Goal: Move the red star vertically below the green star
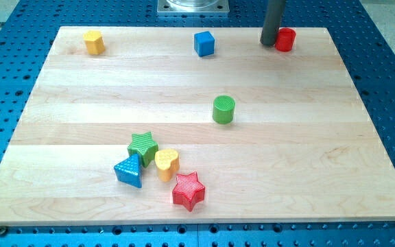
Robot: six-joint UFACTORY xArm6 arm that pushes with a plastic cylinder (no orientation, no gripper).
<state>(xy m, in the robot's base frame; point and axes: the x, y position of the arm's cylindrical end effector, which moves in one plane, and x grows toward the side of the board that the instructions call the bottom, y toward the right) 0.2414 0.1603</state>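
Note:
The red star lies near the view's bottom, a little left of centre. The green star sits up and to its left, with a yellow heart between them and a blue triangle just below the green star. My tip is at the view's top right, touching or right beside the left side of a red cylinder, far from both stars.
A green cylinder stands near the board's middle. A blue cube and a yellow block sit along the top edge. The wooden board rests on a blue perforated table.

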